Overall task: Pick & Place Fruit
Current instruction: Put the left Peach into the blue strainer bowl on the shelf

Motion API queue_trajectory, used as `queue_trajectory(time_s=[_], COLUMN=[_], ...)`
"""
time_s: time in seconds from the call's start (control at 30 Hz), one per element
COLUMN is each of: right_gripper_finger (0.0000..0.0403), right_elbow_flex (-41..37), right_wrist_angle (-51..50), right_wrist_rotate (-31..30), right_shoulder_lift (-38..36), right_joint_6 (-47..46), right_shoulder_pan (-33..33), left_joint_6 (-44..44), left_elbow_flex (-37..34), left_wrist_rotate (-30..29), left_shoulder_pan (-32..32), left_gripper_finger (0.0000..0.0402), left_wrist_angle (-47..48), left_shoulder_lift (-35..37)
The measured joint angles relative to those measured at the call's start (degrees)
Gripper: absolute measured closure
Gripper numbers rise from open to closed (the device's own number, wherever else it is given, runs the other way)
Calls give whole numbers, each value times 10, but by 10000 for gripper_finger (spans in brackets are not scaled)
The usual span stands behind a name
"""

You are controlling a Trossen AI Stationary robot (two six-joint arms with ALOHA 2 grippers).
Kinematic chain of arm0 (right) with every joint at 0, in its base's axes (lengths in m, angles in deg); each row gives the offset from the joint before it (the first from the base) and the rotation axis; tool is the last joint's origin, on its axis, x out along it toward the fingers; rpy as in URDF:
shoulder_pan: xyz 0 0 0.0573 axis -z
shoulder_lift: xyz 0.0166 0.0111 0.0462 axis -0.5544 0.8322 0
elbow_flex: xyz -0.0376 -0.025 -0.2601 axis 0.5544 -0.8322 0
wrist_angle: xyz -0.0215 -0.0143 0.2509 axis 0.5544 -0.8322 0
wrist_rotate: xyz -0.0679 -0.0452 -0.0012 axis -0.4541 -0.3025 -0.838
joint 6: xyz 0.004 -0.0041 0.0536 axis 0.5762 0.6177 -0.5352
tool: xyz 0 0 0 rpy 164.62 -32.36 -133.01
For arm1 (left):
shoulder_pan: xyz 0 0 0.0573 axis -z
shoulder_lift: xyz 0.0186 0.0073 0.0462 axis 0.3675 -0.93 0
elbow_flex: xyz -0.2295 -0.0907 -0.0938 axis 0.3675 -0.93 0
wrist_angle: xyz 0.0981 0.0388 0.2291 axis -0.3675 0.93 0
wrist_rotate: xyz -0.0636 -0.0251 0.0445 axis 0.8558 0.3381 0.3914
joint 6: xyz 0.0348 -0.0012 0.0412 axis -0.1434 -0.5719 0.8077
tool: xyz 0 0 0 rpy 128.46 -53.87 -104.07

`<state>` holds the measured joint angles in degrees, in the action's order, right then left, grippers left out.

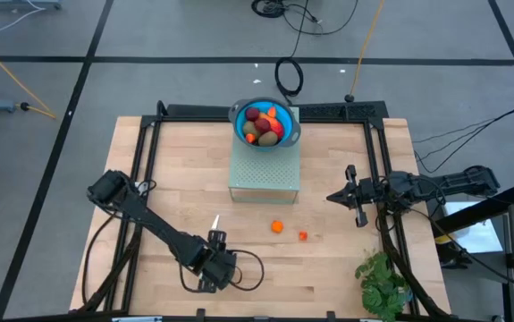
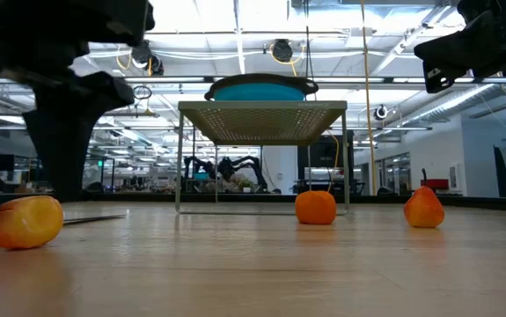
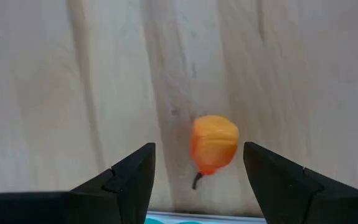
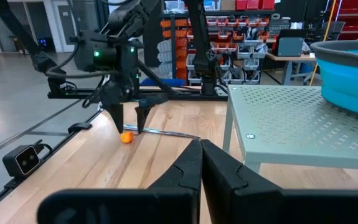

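Observation:
My left gripper [image 3: 197, 177] points down over the table's near left part [image 1: 210, 273], open. A small orange-yellow fruit piece with a dark stem [image 3: 214, 144] lies on the wood between its two fingers, apart from both; it also shows in the low view [image 2: 26, 220] and the right wrist view [image 4: 126, 137]. In the high view the gripper hides it. Two more small pieces lie on the table, an orange one [image 1: 277, 226] and a redder one [image 1: 302, 235]. More fruit fills the blue bowl [image 1: 265, 123]. My right gripper [image 4: 200, 158] is shut and waits above the table's right side [image 1: 332, 197].
The blue bowl stands on a grey perforated stand [image 1: 265, 170] at the table's far middle. A slim silver knife [image 1: 214, 222] lies just beyond the left gripper. A green leafy plant [image 1: 382, 282] sits at the near right corner. Black rails [image 1: 149, 152] run along the table's sides.

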<state>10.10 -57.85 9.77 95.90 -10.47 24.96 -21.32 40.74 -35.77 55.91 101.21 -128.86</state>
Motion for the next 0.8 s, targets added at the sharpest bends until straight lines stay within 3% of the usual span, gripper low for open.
queue_trajectory(time_s=[0.8], right_gripper_finger=[403], right_elbow_flex=[0], right_wrist_angle=[0], right_wrist_rotate=[0], right_shoulder_lift=[0], right_joint_6=[6], right_shoulder_pan=[0], left_joint_6=[33], left_elbow_flex=[0], left_wrist_rotate=[12], left_shoulder_pan=[-4], left_gripper_finger=[158], left_wrist_angle=[-35], left_shoulder_lift=[-31])
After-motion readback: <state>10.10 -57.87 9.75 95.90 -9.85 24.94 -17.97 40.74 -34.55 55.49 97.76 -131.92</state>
